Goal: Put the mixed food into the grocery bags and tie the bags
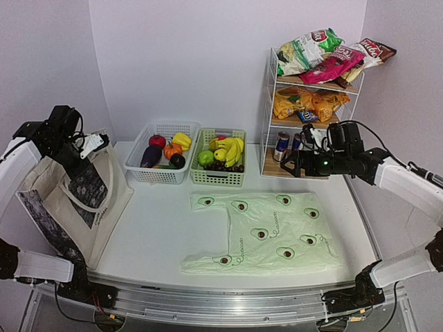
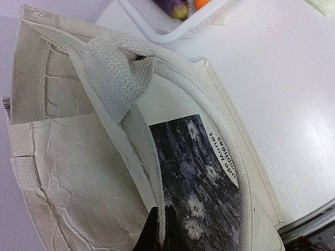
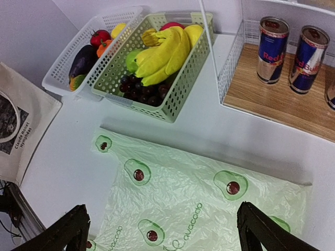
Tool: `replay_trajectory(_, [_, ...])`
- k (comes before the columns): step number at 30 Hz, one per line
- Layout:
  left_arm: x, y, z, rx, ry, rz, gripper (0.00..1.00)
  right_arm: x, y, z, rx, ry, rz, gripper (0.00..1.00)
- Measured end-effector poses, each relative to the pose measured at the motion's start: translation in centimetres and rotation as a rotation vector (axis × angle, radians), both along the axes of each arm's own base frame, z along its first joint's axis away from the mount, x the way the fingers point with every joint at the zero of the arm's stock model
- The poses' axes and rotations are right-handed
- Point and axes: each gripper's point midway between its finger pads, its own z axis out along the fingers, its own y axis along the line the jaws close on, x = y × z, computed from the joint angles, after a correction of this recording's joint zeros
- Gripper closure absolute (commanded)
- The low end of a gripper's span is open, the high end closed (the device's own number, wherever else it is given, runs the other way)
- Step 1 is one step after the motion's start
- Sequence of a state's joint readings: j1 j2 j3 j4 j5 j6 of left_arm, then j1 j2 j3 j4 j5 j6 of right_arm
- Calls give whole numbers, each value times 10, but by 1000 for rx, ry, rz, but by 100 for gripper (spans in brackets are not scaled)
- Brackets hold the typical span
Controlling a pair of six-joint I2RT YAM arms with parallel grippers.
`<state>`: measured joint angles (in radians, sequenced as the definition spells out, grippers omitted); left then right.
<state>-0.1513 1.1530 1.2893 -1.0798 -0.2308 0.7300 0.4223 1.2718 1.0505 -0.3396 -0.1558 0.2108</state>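
The cream canvas tote point(image 1: 69, 207) stands open at the left. My left gripper point(image 1: 93, 144) is shut on the tote's rim point(image 2: 157, 198), its fingertips point(image 2: 152, 232) pinching the fabric beside the dark printed panel. The pale-green avocado bag point(image 1: 266, 232) lies flat mid-table. My right gripper point(image 1: 291, 164) hovers open and empty over that bag point(image 3: 199, 209). Bananas point(image 3: 162, 49) and grapes point(image 3: 138, 89) lie in the green basket point(image 1: 219, 176). Blue-silver cans point(image 3: 273, 35) stand on the bottom shelf. Green-white crisps point(image 1: 304, 50) and orange crisps point(image 1: 308, 104) sit on the upper shelves.
A white basket point(image 1: 142, 173) holds a dark eggplant point(image 1: 151, 156) and other vegetables. The wire shelf rack point(image 1: 268, 111) stands at the back right, with a pink packet point(image 1: 332, 66) on top. The table's near edge point(image 1: 228, 287) has a metal rail.
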Motion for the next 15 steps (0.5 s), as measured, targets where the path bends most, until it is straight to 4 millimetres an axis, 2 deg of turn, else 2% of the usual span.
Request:
replay_trajectory(5, [-32,-24,-10,-105,140,-114,100,-3,24,13,8,-24,57,5])
replay_trajectory(8, [-46,-36,-9,-146,166,-194,100,-4,42,20,8,-36,99,5])
replay_trajectory(11, [-59,-56,-1,-222,157,-323,100,-6,63,25,6,-42,147,5])
replay_trajectory(15, [-70,-98,24,-394,143,-532,100,-3,94,38,41,-34,192,8])
